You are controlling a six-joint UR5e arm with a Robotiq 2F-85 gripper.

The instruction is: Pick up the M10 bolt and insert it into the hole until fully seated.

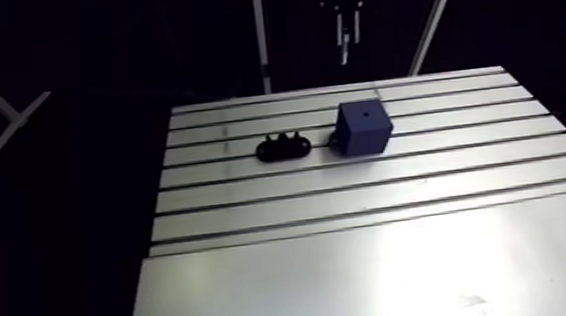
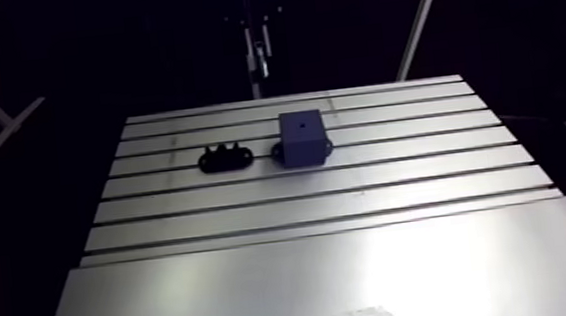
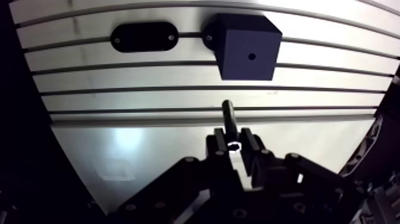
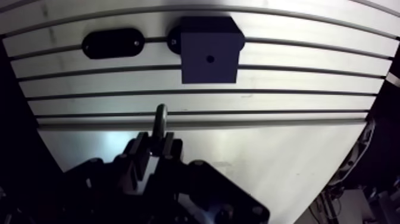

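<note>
In the wrist view my gripper [image 3: 233, 142] is shut on a dark bolt [image 3: 229, 117], whose shank sticks out ahead of the fingertips. Ahead of it, across a few table slots, stands a dark blue block [image 3: 247, 50] with a small round hole [image 3: 252, 57] in the face turned toward me. In the arm view the block [image 1: 364, 126] sits near the table's far side, and the gripper [image 1: 346, 23] hangs small and dark above and behind it.
A black oval holder [image 3: 144, 37] lies on the table beside the block, seen with small studs in the arm view [image 1: 283, 147]. The slotted aluminium table [image 1: 351, 193] gives way to a smooth metal plate [image 1: 360, 283] at the near side.
</note>
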